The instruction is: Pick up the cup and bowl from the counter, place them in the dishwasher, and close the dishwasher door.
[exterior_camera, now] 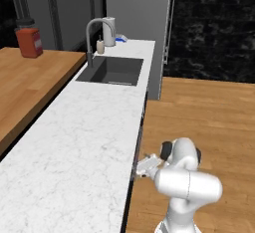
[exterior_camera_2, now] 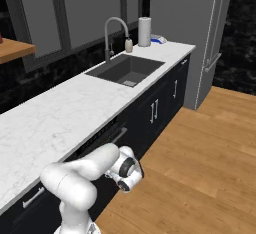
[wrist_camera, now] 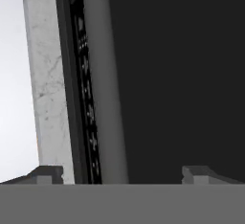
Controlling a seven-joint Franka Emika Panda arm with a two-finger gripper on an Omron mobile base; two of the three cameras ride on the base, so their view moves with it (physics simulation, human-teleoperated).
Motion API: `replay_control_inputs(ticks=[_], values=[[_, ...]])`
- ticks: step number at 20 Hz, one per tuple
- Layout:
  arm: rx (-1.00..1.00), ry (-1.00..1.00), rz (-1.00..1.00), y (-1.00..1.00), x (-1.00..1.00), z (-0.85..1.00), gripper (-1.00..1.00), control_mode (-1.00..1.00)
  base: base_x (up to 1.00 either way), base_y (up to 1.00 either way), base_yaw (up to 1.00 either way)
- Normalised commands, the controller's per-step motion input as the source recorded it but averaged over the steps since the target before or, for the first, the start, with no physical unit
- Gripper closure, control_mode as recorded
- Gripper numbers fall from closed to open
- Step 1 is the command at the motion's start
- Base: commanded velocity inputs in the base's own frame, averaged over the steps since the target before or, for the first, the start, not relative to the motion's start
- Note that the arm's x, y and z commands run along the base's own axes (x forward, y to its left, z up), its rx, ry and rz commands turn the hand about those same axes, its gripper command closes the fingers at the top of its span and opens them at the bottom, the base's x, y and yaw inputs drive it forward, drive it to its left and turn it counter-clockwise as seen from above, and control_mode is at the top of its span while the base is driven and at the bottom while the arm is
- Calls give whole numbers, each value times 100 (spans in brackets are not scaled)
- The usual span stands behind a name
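Observation:
The white marble counter [exterior_camera: 74,142] runs along my left with nothing standing on its near stretch. The cup and the bowl are out of view. Under the counter edge [wrist_camera: 43,74] the black dishwasher door [wrist_camera: 177,74] stands nearly upright but slightly ajar, with a grey bar handle [wrist_camera: 103,74] and a strip of controls [wrist_camera: 83,74] along its top. My gripper [exterior_camera: 141,167] is held low against that door front, just below the counter edge. It is open, its fingertips [wrist_camera: 48,173] wide apart, and the handle lies between them but further ahead.
A dark sink [exterior_camera: 112,70] with a curved faucet [exterior_camera: 94,33] sits at the counter's far end, a paper towel roll [exterior_camera_2: 144,31] behind it. A red jar [exterior_camera: 29,42] stands on the brown wooden surface at left. The grey fridge [exterior_camera_2: 200,28] and wooden floor [exterior_camera: 209,122] lie to the right.

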Motion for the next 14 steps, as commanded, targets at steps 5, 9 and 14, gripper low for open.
replay_control_inputs(ticks=[5, 9, 14], values=[[-19, 10, -9, 98, 47, 0, -100, -100, 0, 0, 0], [-18, 13, -14, 85, 35, 0, -100, -100, 0, 0, 0], [-16, 11, -17, 81, 17, 7, -100, -100, 0, 0, 0]])
